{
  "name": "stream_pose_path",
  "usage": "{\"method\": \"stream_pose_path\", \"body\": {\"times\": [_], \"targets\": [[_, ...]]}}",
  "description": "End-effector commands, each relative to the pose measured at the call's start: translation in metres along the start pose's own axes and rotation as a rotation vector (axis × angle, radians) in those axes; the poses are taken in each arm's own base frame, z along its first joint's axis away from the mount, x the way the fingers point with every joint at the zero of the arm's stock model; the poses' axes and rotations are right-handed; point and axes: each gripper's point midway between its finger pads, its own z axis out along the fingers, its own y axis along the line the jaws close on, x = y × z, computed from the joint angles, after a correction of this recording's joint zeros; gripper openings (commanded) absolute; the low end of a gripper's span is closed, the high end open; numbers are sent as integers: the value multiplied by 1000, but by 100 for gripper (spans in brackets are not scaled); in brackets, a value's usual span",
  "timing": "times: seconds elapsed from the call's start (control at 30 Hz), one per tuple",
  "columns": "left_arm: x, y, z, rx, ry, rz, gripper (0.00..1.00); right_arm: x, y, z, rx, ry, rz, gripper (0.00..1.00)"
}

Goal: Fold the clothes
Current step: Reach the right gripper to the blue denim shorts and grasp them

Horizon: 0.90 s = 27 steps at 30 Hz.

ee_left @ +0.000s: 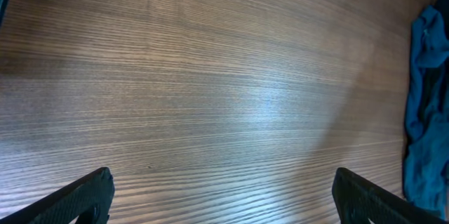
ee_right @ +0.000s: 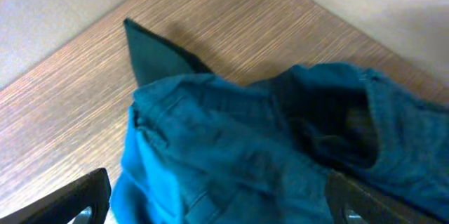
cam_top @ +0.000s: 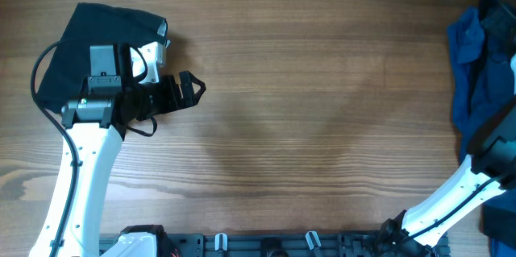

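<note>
The blue garment lies crumpled directly beneath the right jaws. In the overhead view its long axis runs away from the robot, along the right edge of the worktop. From the right wrist, a dark opening in the cloth gapes ahead and to the right of those jaws. A flat dark corner of cloth pokes out from under it, pointing ahead and left. The right jaws are spread wide with nothing between them. The left jaws are also spread wide, over bare wood, with the blue garment well to their right. The black garment lies to the left of the left jaws, partly under that arm.
</note>
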Motion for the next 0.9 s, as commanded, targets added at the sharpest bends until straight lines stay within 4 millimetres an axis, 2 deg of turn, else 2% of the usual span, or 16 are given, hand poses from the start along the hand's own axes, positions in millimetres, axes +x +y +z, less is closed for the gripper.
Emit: {"method": "stream_pose_path", "body": {"times": [0.0, 0.1, 0.17, 0.23, 0.27, 0.3, 0.33, 0.4, 0.47, 0.5, 0.57, 0.63, 0.67, 0.73, 0.83, 0.87], "targets": [[-5, -9, -3, 33, -10, 8, 100, 30, -7, 30, 8, 63, -21, 97], [-4, -10, -3, 36, -8, 7, 100, 41, -9, 39, 11, 86, -20, 93], [-4, -13, -4, 55, -6, 9, 100, 35, 1, 35, -34, 75, -18, 82], [-4, -16, -4, 70, -4, 11, 100, 21, 4, 21, -45, 48, 5, 37], [-3, -17, -4, 75, -2, 10, 100, 11, 5, 13, -48, 31, 23, 18], [-3, -18, -4, 85, 0, 10, 100, -4, 7, -2, -53, -1, 69, 4], [-3, -19, -4, 88, 1, 10, 100, -23, 13, -21, -83, -39, 116, 4], [-3, -19, -4, 88, 1, 12, 100, -72, 43, -81, -248, -148, 138, 4], [-3, -19, -4, 87, 0, 16, 100, -109, 65, -145, -379, -244, 126, 4], [-3, -19, -5, 88, -2, 17, 100, -123, 80, -187, -460, -289, 98, 4], [-5, -22, -10, 92, -19, 26, 100, -128, 103, -241, -571, -312, 59, 4], [-10, -29, -22, 102, -57, 47, 100, -115, 129, -272, -667, -266, 26, 4], [-12, -36, -33, 110, -89, 65, 100, -97, 150, -284, -731, -203, 3, 4], [-15, -49, -57, 127, -153, 102, 100, -54, 189, -294, -799, -51, -40, 4], [-15, -71, -100, 157, -273, 170, 100, 29, 250, -307, -870, 176, -200, 4], [-14, -76, -113, 162, -316, 193, 100, 52, 263, -311, -875, 233, -249, 4]]}}
